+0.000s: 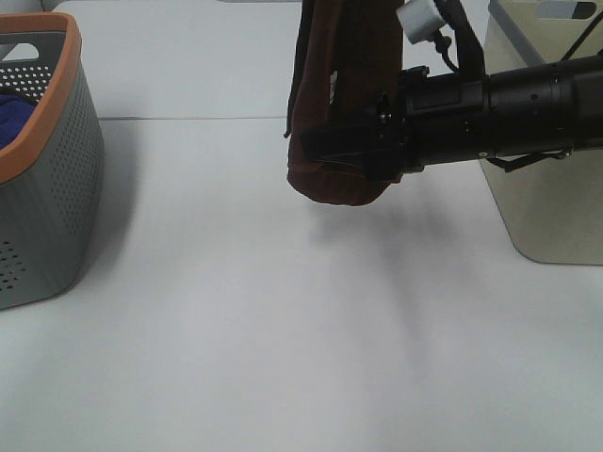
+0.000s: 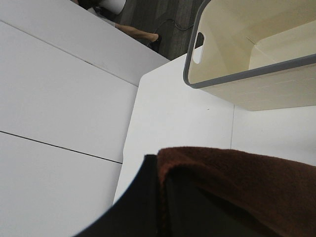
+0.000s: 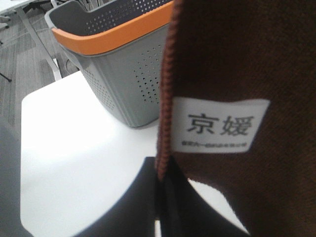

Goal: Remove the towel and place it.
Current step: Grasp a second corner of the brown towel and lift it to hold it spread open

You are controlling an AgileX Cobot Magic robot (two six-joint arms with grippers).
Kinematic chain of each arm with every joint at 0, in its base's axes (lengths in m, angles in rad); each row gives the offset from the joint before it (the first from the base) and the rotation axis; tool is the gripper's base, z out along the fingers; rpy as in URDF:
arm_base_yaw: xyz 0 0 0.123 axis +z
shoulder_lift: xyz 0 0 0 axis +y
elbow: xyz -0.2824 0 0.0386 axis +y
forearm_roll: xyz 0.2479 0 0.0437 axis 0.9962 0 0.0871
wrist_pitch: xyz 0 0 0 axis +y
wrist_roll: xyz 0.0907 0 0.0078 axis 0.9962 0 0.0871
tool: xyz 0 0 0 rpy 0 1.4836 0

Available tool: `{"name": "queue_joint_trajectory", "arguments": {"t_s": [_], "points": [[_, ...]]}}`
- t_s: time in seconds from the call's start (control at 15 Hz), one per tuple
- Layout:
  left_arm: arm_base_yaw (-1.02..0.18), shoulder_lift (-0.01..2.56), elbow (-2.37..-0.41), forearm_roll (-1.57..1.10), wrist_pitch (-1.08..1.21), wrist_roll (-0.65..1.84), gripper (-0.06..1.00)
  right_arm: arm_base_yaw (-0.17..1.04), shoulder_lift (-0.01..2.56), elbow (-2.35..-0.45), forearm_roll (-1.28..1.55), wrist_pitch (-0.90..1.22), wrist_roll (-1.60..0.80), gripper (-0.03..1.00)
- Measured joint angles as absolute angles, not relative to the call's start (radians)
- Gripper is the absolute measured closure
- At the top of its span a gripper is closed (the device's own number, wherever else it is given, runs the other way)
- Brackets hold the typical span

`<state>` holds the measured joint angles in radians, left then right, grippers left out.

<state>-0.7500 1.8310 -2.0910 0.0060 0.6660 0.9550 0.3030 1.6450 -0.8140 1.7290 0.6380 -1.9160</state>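
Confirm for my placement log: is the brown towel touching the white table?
Apart. The exterior high view shows the brown towel hanging above the white table, with its shadow falling separately on the tabletop below its lowest fold.

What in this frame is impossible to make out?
- towel: top cut off by the exterior view's upper edge.
- right gripper: jaws only dark shapes at the towel's edge in both views.
- left gripper: outside the exterior view; left wrist view shows only dark edges beside cloth.
- basket: contents cropped by the left edge; only blue shows.
- label: small print blurred, right wrist view.
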Motion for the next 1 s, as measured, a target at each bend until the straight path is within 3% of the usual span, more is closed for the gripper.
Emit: {"name": "queue_joint_trajectory", "arguments": {"t_s": [0.2,0.27,0.33,0.47,0.73,1.0], "points": [[-0.75,1.832,-2.091,0.008,0.696,0.898,0.94,0.303,1.545,-0.814,1.566,0.607,-1.694,0.94],[-0.745,1.836,-2.091,0.038,0.73,0.827,0.94,0.303,1.493,-0.814,1.388,0.568,-1.532,0.94],[-0.745,1.836,-2.091,0.038,0.73,0.827,0.94,0.303,1.493,-0.814,1.388,0.568,-1.532,0.94],[-0.736,1.849,-2.091,0.207,0.792,0.603,0.94,0.303,1.392,-0.814,1.04,0.54,-1.255,0.94],[-0.735,1.851,-2.091,0.325,0.896,0.362,0.94,0.303,1.256,-0.82,0.724,0.479,-1.089,0.94],[-0.723,1.862,-2.091,0.357,0.917,0.293,0.94,0.303,1.248,-0.908,0.53,0.366,-1.078,0.94]]}}
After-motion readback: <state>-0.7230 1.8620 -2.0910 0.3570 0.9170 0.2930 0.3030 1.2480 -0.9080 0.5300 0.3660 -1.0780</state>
